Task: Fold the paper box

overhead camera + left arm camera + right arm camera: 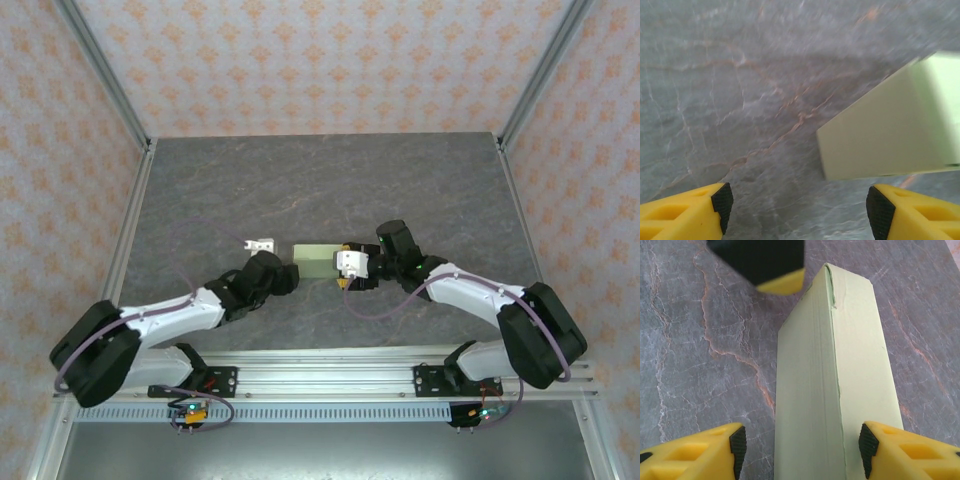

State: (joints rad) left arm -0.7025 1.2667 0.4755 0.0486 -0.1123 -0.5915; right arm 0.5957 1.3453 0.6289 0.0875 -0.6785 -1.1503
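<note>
On the middle of the grey marbled table (330, 180), two grippers flank the pale green thin-card paper box (318, 262).

Nearest, at the box's 8 o'clock, the left gripper (800, 205) stands wide and empty. At its 3 o'clock the right gripper (802, 447) spreads loosely over one end, with one finger (715, 452) clear of the card. I judge the right should steady the body lightly while the left presses along a crease, since a hard pinch could crush the walls.
</note>
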